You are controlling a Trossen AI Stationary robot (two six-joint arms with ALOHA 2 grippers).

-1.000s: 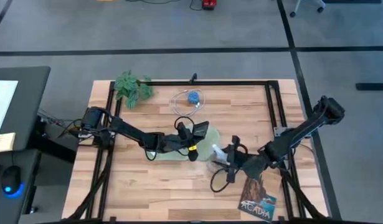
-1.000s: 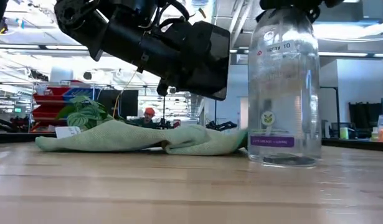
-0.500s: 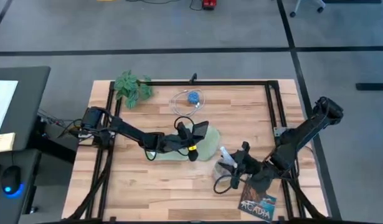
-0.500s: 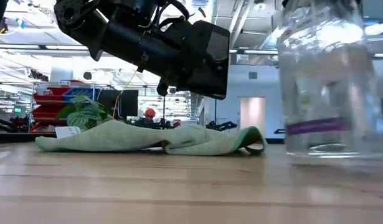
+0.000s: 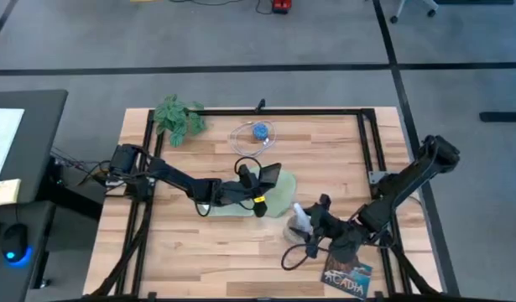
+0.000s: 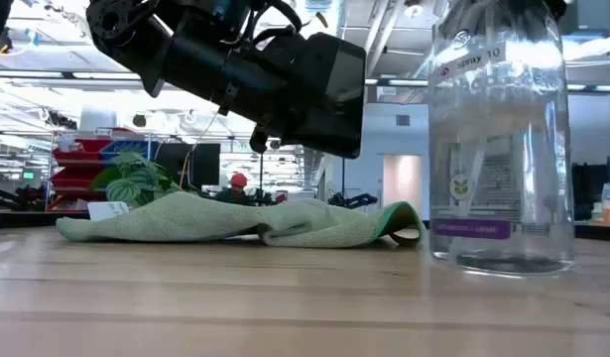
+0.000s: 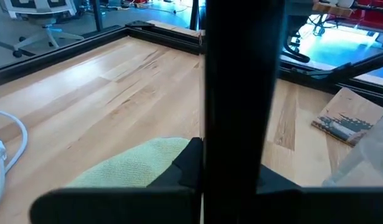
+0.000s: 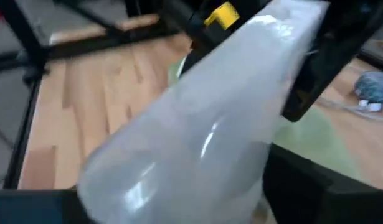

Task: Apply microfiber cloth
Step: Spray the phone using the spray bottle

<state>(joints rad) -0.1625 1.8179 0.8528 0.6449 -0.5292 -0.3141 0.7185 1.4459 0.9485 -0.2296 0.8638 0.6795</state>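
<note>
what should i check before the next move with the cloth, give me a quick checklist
1. microfiber cloth lies on the table, rumpled, one corner curled up in the low view: ok.
2. left gripper is over the cloth; whether it grips the fabric: no.
3. spray bottle stands upright on the table beside the cloth, not on it: ok.
4. right gripper is shut on the spray bottle, so it is not free to help with the cloth: not ok.
5. book lies near the table edge, apart from the cloth: ok.
6. plant and cable sit at the far side, away from the cloth: ok.
</note>
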